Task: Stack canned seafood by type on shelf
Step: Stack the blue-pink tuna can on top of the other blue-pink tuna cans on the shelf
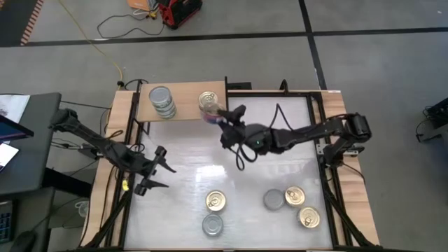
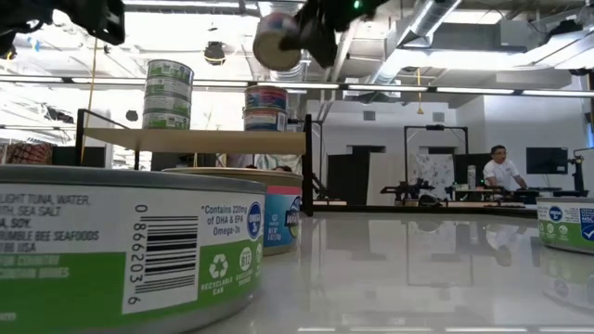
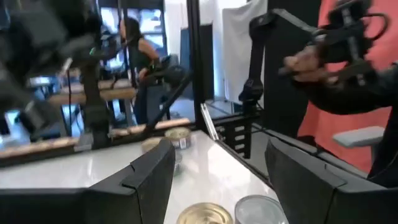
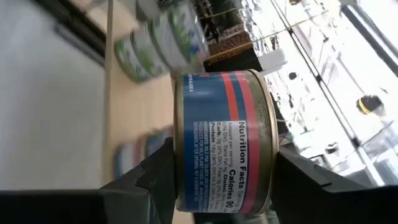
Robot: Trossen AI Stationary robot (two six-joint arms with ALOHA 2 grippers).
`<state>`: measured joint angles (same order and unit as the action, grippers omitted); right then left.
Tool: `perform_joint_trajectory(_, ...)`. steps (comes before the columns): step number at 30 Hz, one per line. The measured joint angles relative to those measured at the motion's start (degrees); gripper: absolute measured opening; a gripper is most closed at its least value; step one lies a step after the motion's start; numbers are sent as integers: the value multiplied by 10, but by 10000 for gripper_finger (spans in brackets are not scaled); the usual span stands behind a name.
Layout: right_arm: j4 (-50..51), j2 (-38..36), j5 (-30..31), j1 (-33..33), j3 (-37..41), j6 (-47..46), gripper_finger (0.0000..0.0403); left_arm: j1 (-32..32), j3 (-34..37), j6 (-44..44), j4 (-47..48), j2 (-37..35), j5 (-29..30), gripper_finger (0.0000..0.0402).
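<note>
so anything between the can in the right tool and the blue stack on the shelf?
Nothing visible. The right tool holds a blue can above and just beside the blue stack on the shelf; the green stack stands clear.

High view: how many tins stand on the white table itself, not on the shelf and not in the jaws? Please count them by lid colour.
gold-lid tins: 3
silver-lid tins: 2
Total: 5
</note>
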<state>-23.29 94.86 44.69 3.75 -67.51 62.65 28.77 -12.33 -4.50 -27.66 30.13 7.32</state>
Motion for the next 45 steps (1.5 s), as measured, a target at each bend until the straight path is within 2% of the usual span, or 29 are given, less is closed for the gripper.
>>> perform_joint_trajectory(4,-2,1,-30,-45,0,61,231,0,4,-30,19,-33,-2,240)
perform_joint_trajectory(10,-1,1,-89,-99,0,135,229,0,4,-64,62,-60,77,240)
perform_joint_trajectory(13,-7,1,-107,-109,0,164,231,0,4,-72,61,-63,106,240)
perform_joint_trajectory(19,-9,1,-169,-121,0,210,232,0,4,-76,40,-63,115,240)
perform_joint_trajectory(22,-12,1,-181,-125,0,228,232,0,3,-80,30,-63,140,240)
perform_joint_trajectory(28,11,1,-184,-133,0,232,233,0,-7,-82,28,-63,227,240)
perform_joint_trajectory(38,132,1,-201,-140,-67,152,272,0,-28,-79,50,-63,263,240)
perform_joint_trajectory(45,150,1,-212,-141,-76,149,302,0,-31,-78,63,-63,265,240)
